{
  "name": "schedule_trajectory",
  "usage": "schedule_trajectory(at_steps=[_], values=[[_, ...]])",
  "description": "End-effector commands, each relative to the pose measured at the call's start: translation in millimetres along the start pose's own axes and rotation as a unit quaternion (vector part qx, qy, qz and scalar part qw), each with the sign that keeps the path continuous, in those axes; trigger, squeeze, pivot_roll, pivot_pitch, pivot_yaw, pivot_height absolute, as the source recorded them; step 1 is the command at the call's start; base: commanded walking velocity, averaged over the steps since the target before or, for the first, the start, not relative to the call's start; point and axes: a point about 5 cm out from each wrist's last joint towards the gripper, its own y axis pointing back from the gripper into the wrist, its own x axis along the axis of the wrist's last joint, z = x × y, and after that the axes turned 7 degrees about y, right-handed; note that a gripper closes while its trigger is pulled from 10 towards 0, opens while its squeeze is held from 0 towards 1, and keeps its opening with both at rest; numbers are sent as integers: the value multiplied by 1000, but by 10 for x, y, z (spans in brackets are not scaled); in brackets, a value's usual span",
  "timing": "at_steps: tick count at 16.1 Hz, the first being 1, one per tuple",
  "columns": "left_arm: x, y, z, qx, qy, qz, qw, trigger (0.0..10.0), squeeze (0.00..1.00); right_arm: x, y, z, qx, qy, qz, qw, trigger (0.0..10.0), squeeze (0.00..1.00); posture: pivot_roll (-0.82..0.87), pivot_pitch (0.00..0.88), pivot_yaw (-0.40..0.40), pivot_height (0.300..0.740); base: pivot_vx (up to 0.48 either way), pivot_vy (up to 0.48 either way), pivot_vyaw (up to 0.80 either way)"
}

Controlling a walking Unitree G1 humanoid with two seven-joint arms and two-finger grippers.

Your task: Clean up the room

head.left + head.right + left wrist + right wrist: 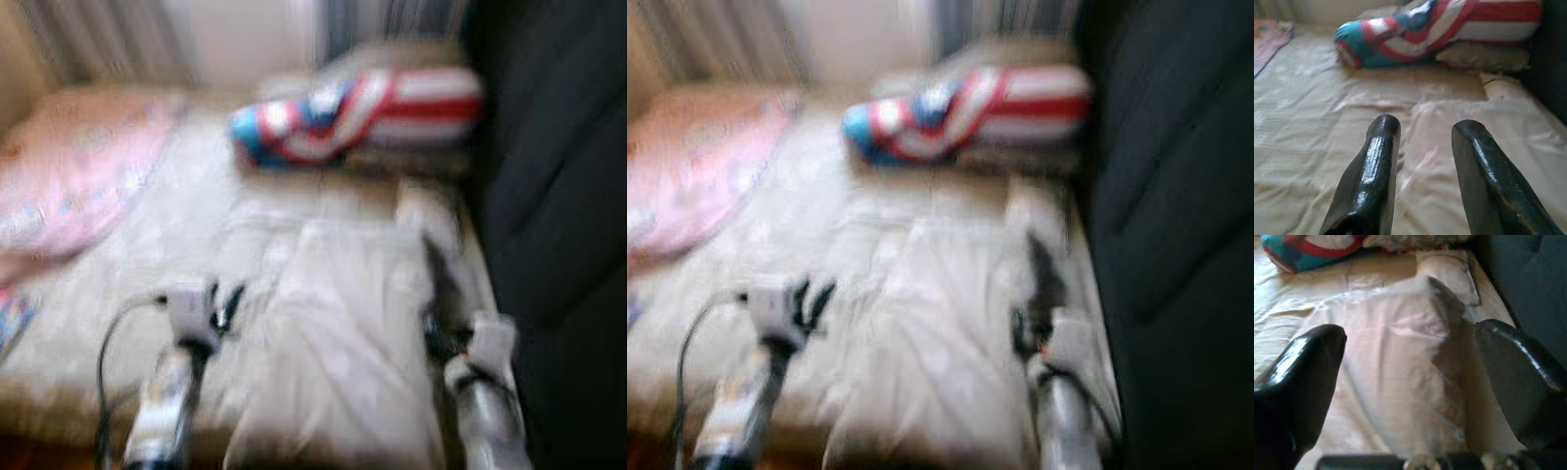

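Observation:
A bed with a cream sheet (196, 215) lies before me; the eye views are blurred. A crumpled cream cloth (343, 313) lies on it near the front, between my two arms. My left gripper (227, 299) hovers over the sheet at the cloth's left edge, its fingers (1378, 161) open with nothing between them. My right gripper (441, 264) is at the cloth's right side, open, with nothing between its spread fingers (1308, 362). A red, white and blue pillow (362, 113) lies across the far end of the bed.
A pink blanket (69, 176) rests at the bed's left side. A dark padded surface (558, 196) rises along the right edge. A small cream cushion (1503, 85) lies near it, below a beige pillow (1484, 56). Curtains hang behind the bed.

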Motion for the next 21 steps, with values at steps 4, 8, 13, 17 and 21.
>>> schedule_trajectory(at_steps=[4,8,13,17,21], values=[[-6,-29,94,-16,13,-10,1000,10000,0,-31,39,105,-15,3,-10,1000,10000,0,-93,71,-6,740,0,120,-788],[18,-34,88,-15,2,-6,1000,10000,0,-9,26,93,-14,0,-3,1000,10000,0,-90,65,-5,740,0,120,-195],[18,-38,102,-18,0,-12,1000,10000,0,-22,18,58,-11,-2,-5,1000,10000,0,-86,66,1,740,0,192,0],[14,-34,100,-18,-6,-12,1000,10000,0,-30,21,68,-17,-6,-8,1000,10000,0,-89,70,5,740,0,184,0],[18,-38,120,-22,-8,-12,1000,10000,0,-34,24,81,-20,-6,-9,1000,10000,0,-86,73,8,740,0,0,0]])
